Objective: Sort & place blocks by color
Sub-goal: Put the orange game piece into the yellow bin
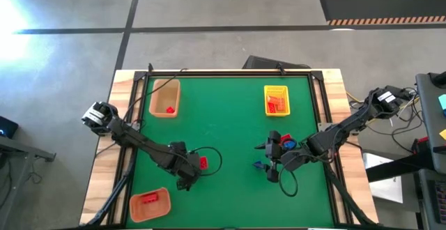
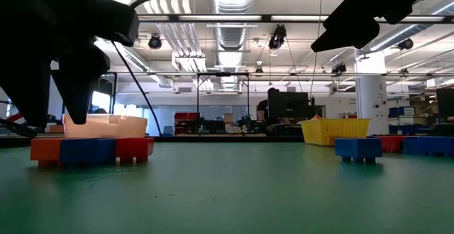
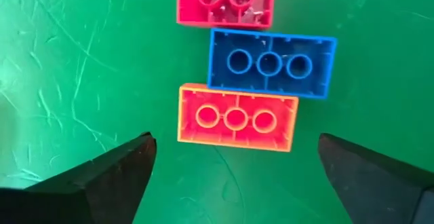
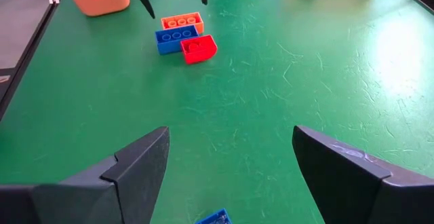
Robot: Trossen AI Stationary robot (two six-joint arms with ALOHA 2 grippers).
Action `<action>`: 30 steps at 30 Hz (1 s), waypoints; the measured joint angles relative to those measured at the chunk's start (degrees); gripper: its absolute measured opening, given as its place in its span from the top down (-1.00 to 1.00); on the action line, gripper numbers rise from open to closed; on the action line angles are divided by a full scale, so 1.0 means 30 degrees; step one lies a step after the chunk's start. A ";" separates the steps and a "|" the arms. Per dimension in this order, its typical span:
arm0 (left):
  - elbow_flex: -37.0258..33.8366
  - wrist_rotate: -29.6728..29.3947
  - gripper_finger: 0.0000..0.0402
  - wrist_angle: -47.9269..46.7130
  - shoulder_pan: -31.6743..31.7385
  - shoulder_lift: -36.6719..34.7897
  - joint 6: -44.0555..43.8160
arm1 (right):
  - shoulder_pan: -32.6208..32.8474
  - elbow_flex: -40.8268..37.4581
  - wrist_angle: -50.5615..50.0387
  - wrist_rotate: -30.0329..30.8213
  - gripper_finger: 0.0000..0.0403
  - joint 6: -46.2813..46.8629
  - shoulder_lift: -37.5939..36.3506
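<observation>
Three small bricks lie side by side on the green mat, undersides up: a red one [image 3: 226, 0], a blue one [image 3: 271, 64] and an orange one [image 3: 237, 119]. My left gripper [image 3: 235, 148] hovers open just above them, a finger on either side of the orange brick, touching nothing. In the high view only the red brick [image 1: 203, 163] of this group shows beside the left gripper [image 1: 188, 175]. My right gripper [image 4: 230, 139] is open over bare mat near the right side, with one blue brick [image 4: 215, 217] just below it. More blue bricks [image 1: 288, 145] and a red one [image 1: 284, 138] lie close to it.
A tan tray [image 1: 164, 97] at far left holds a red brick. The yellow tray [image 1: 277, 99] at far right holds orange bricks. An orange tray [image 1: 150, 204] at near left holds a red brick. Open green mat [image 1: 230, 118] lies between the arms.
</observation>
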 joint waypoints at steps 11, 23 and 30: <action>-0.0359 -0.0238 -0.90 0.1705 -0.0011 0.0000 0.1444 | 0.0000 0.0000 -0.0007 0.0000 -0.50 0.0000 0.0000; -0.2529 -0.0559 -0.90 0.3470 0.0211 0.0000 0.1285 | 0.0000 -0.0001 -0.0008 -0.0007 -0.50 0.0000 0.0000; -0.3042 -0.0923 -0.65 0.4486 0.0225 0.0000 0.1358 | 0.0016 -0.0019 -0.0005 -0.0002 -0.50 -0.0260 0.0000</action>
